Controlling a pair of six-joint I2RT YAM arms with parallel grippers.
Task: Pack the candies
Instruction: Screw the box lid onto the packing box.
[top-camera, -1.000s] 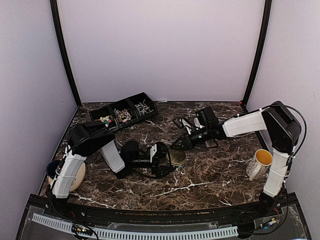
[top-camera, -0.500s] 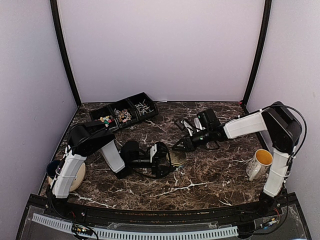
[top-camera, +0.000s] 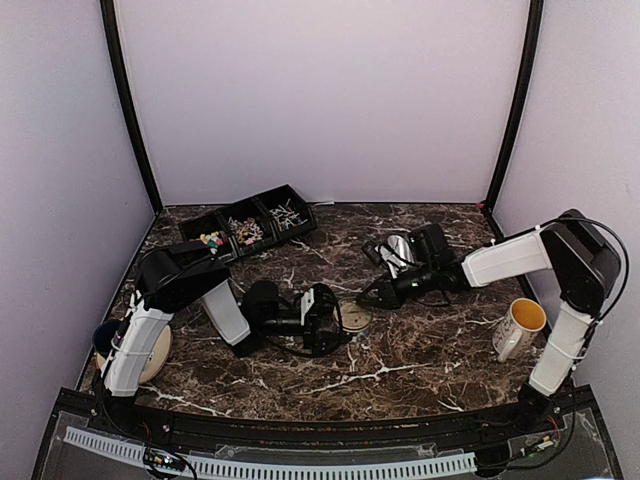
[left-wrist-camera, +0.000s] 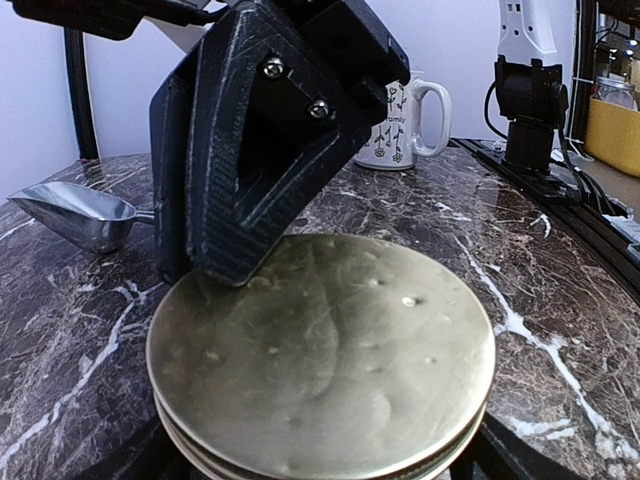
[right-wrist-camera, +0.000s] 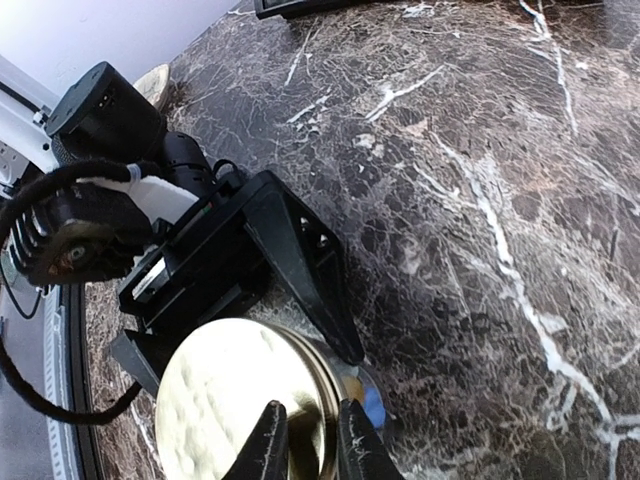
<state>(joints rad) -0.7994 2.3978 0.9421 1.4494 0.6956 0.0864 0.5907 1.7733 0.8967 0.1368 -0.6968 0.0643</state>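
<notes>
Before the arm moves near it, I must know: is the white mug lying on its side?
No, the white mug stands upright on the table.

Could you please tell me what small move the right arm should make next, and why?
Probably close the right end effector on the rim of the gold tin and pry upward: its fingers straddle that edge, the left end effector grips the tin, and it is closed.

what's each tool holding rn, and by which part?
Left tool clamps the gold tin by its sides. Right tool straddles the tin's rim, fingers nearly together; whether it grips cannot be told.
</notes>
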